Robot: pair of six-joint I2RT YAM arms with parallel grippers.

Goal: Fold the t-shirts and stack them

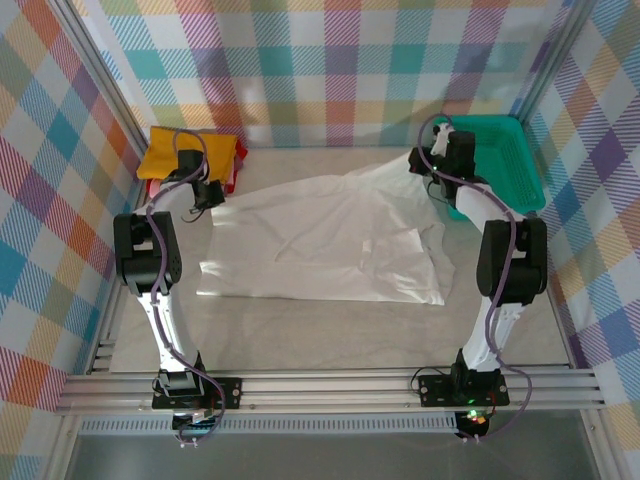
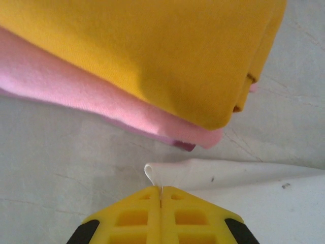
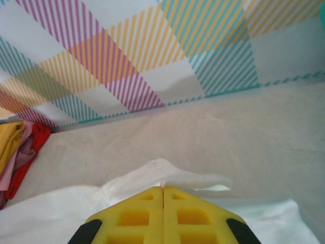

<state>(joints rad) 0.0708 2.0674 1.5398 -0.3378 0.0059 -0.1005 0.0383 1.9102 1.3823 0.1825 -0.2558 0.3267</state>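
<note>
Folded stack (image 1: 190, 155) at 10 o'clock done; white shirt (image 1: 330, 245) spread on table (image 1: 330, 330), yours to fold. Your left fingers (image 2: 155, 218) and right fingers (image 3: 156, 218) closed, pinching its far edge.

A plain white cloth t-shirt (image 1: 320, 245) lies spread out at centre; far left, a folded mustard-yellow t-shirt (image 1: 190, 155) tops a pink t-shirt (image 2: 76, 86) and a red t-shirt (image 3: 30, 152).

Plain white t-shirt (image 1: 330, 240), mustard-yellow tee (image 1: 185, 155), pink tee (image 2: 76, 86), red tee (image 3: 25, 162), green basket (image 1: 515, 160), multicoloured plaid walls (image 1: 330, 60).

No legible text, label or number on anything.
</note>
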